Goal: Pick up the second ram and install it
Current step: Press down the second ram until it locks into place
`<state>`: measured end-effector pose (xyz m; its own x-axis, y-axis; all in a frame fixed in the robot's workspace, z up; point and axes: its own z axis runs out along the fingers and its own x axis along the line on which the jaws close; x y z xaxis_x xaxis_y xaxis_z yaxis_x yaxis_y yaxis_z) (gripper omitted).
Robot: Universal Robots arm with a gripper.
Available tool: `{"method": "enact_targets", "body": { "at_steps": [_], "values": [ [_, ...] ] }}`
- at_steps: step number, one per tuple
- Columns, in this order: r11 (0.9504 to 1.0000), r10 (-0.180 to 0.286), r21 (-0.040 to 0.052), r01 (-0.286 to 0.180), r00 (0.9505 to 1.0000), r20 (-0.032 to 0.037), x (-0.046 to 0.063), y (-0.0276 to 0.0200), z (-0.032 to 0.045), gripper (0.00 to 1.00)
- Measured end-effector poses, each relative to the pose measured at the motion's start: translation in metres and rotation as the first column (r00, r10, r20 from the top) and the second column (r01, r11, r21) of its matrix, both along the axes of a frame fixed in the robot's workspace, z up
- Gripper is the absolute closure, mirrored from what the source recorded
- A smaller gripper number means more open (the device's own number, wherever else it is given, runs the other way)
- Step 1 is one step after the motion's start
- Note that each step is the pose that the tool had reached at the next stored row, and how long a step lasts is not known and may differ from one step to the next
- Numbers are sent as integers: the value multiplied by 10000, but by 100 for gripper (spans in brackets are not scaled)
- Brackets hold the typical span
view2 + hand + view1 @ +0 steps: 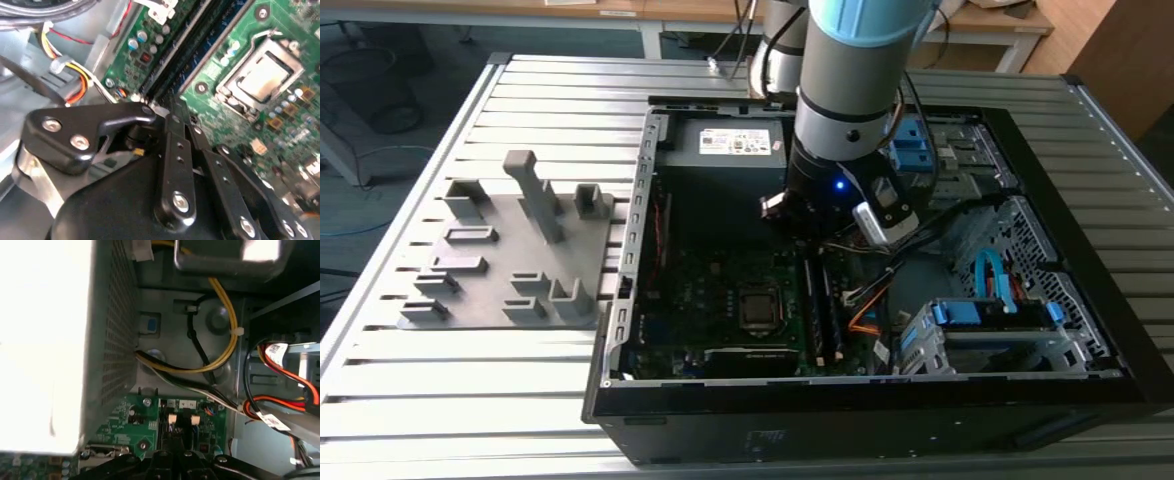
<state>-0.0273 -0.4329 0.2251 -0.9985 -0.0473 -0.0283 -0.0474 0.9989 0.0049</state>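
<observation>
Open black computer case (881, 400) on ribbed metal counter (480, 380); grey plastic holder block (507, 260) beside it, toward exterior view's left.

Workshop: slatted metal bench (480, 400), open computer case (1067, 330)

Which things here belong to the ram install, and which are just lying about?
Job: black gripper; long dark memory stick in line with it, at the green motherboard.
Lying about: grey plastic holder block with posts; square silver processor; orange and yellow cables; blue drive bracket.
</observation>
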Motion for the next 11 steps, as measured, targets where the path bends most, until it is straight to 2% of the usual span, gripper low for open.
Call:
{"method": "enact_targets", "body": {
  "at_steps": [3,5,9,11],
  "values": [
    [10000,0,-1,0,10000,0,0,0,61,90],
    [10000,0,0,0,10000,1,0,-14,61,90],
    [10000,1,-18,-1,10000,1,0,-143,61,90],
    [10000,0,-55,0,10000,0,0,-206,61,90]
  ]
}}
